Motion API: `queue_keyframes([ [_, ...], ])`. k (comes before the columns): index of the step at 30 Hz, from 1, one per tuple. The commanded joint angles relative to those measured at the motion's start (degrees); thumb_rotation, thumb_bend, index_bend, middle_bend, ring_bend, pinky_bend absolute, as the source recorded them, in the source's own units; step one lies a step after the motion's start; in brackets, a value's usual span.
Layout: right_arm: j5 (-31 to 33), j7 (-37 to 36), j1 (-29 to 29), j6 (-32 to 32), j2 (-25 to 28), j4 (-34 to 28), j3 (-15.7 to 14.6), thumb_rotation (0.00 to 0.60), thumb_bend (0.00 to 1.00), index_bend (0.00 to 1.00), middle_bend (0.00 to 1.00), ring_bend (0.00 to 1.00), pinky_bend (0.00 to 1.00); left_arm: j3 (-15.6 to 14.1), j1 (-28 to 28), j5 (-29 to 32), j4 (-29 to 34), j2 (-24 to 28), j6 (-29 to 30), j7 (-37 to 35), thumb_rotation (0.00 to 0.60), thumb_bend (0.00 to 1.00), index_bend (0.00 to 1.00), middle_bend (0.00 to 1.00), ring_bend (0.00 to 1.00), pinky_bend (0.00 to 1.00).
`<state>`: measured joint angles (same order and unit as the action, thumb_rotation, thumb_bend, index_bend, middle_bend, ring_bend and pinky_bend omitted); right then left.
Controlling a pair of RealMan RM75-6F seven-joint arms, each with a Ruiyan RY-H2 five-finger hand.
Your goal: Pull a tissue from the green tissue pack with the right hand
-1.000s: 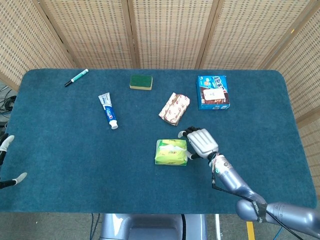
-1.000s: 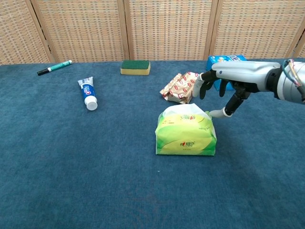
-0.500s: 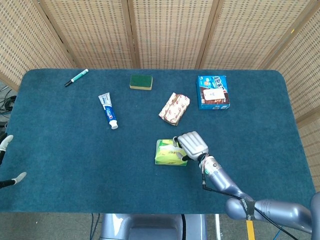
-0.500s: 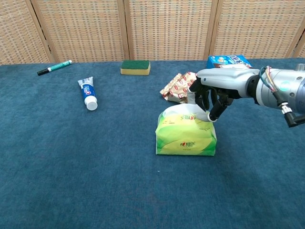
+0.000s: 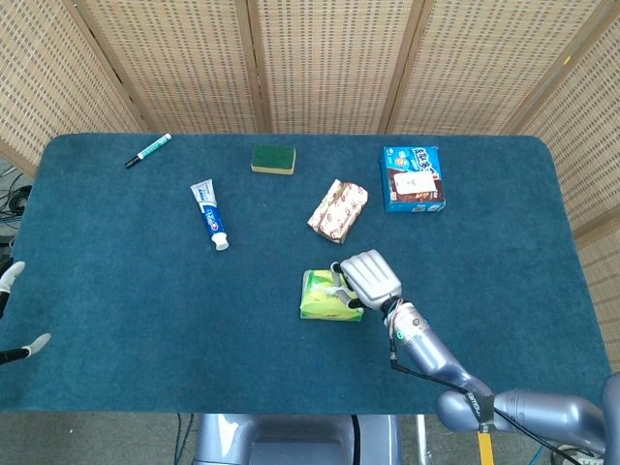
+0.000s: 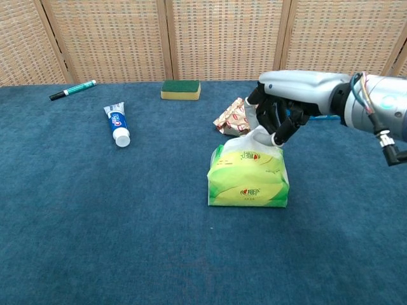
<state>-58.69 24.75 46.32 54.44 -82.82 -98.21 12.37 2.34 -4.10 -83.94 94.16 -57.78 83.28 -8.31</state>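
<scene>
Moved: right hand [image 6: 278, 121] is brought over the pack [image 6: 248, 176] top.
Hand: tissue [image 6: 254, 136] appears pinched.
Handling: tissue is judged light, soft, tearable; best taken at the protruding tuft.

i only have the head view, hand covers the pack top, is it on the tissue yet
Observer: In the chest view the right hand has its fingertips down on the white tissue that sticks up from the green pack.
Operator: is the tissue coming out
Observer: It stands raised above the top of the pack at the fingertips; I cannot tell how much is free.
Operator: anything close behind the hand
Observer: The chest view shows the red and white packet just behind the pack, partly hidden by the hand.
</scene>
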Motion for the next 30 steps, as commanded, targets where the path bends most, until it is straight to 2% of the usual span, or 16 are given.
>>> queue_keyframes([
  [1,-2.52,-0.48,-0.67,2.78,3.48,-4.61,1.37,0.6,0.55,0.65,0.68,0.56,0.5,-0.06,0.06,-0.19,0.06,0.06,0.16,-0.12,0.6,0.04,0.0,0.0,0.0,0.0],
  [6,-5.14,0.16,-1.6,8.44,7.91,-9.06,4.84,0.6,0.55,0.65,0.68,0.56,0.5,-0.14,0.28,-0.61,0.03,0.25,0.68,-0.74,0.6,0.03,0.0,0.0,0.0,0.0],
  [9,-7.07,0.02,-2.14,12.08,9.73,-9.36,7.2,0.6,0.55,0.65,0.68,0.56,0.5,-0.17,0.37,-0.85,0.14,0.34,0.93,-0.94,0.6,0.03,0.0,0.0,0.0,0.0],
  [13,-13.37,-2.83,-2.25,17.48,10.59,-2.88,10.29,0.6,0.55,0.65,0.68,0.57,0.51,-0.28,0.49,-1.14,0.3,0.42,1.2,-1.09,0.6,0.03,0.0,0.0,0.0,0.0],
  [17,-17.01,-7.65,-1.95,19.39,9.76,6.57,10.94,0.6,0.55,0.65,0.68,0.57,0.51,-0.42,0.45,-1.46,0.44,0.36,1.18,-0.73,0.6,0.03,0.0,0.0,0.0,0.0],
  [19,-18.8,-11.35,-2.1,20.35,7.56,13.94,9.81,0.6,0.55,0.65,0.68,0.57,0.51,-0.37,0.32,-1.22,0.49,0.27,0.92,-0.37,0.6,0.03,0.0,0.0,0.0,0.0],
  [24,-21.64,-17.61,-2.57,20.45,2.06,26.66,5.77,0.6,0.55,0.65,0.68,0.57,0.51,-0.25,0.01,-0.54,0.42,0.05,0.14,0.25,0.6,0.04,0.0,0.0,0.0,0.0],
  [30,-26.45,-22.75,-4.12,19.92,-4.49,39.94,-1.38,0.6,0.55,0.65,0.68,0.57,0.51,-0.17,-0.06,-0.21,0.32,-0.23,-0.03,0.76,0.6,0.04,0.0,0.0,0.0,0.0],
])
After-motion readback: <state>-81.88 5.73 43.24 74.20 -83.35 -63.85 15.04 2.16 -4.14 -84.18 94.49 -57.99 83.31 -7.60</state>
